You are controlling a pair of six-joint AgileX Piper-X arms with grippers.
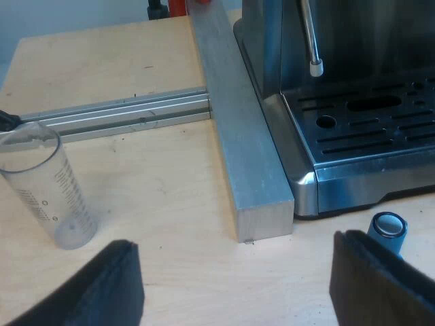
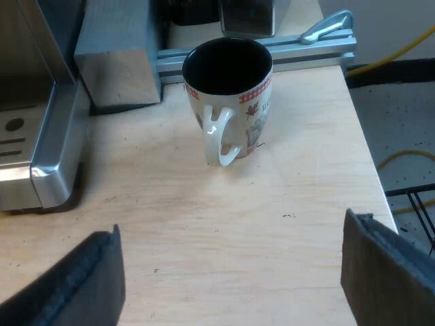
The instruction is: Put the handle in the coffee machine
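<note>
Left gripper (image 1: 236, 272) hovers low over the bench (image 1: 156, 204), jaws wide apart, nothing between them. Just ahead of it is the cut end of a thick metal bar (image 1: 238, 136) that lies on the bench, tight along the side of the coffee machine (image 1: 367, 156). The machine's slotted drip tray (image 1: 380, 122) is bare, and the steam wand (image 1: 311, 41) hangs above it. A blue tamper (image 1: 387, 231) lies on the bench close to the machine's front, right by one left finger. A clear measuring glass (image 1: 51, 187) stands on the bench, well apart from the machine and near a slotted metal rail (image 1: 122, 112) that butts into the thick bar.

Handle: a bit of red (image 1: 178, 5) next to something black shows past the far end of the thick bar. Cannot tell if that is the handle.

Right gripper (image 2: 230, 272) is also low over the bench (image 2: 272, 204), jaws wide apart and holding nothing. A mug (image 2: 228, 102) with a black inside stands upright ahead of it, with the mug's white loop handle turned toward the gripper. The mug is near the rail (image 2: 299, 51) and the bar's end (image 2: 115, 54). A corner of the machine (image 2: 41, 156) sits beside the bar, apart from the mug.
</note>
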